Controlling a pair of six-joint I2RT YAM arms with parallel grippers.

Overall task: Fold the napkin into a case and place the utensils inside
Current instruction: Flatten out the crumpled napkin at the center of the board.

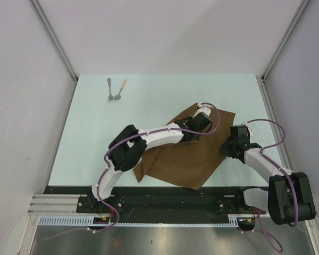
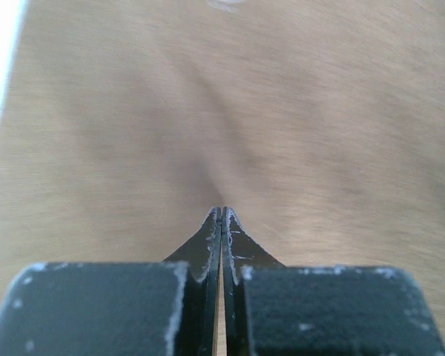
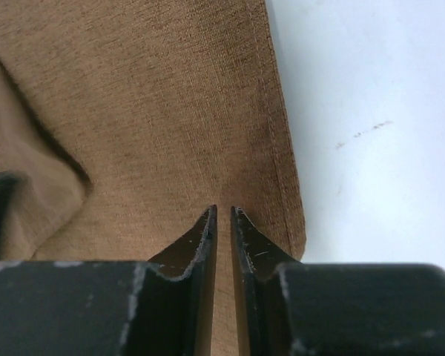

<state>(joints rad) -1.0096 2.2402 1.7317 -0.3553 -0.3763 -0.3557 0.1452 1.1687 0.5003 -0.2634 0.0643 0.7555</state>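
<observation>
Pale green tabletop carries the napkin, spread brown and rumpled near the front middle; the left gripper is clamped on its cloth, the right gripper sits at its right corner, jaws a slit apart, grip unclear; the utensils lie close together, back left

The brown napkin lies spread on the desk, right of middle, a bit rumpled at its far side. Two small utensils lie side by side, far left, dark heads nearer.
</observation>
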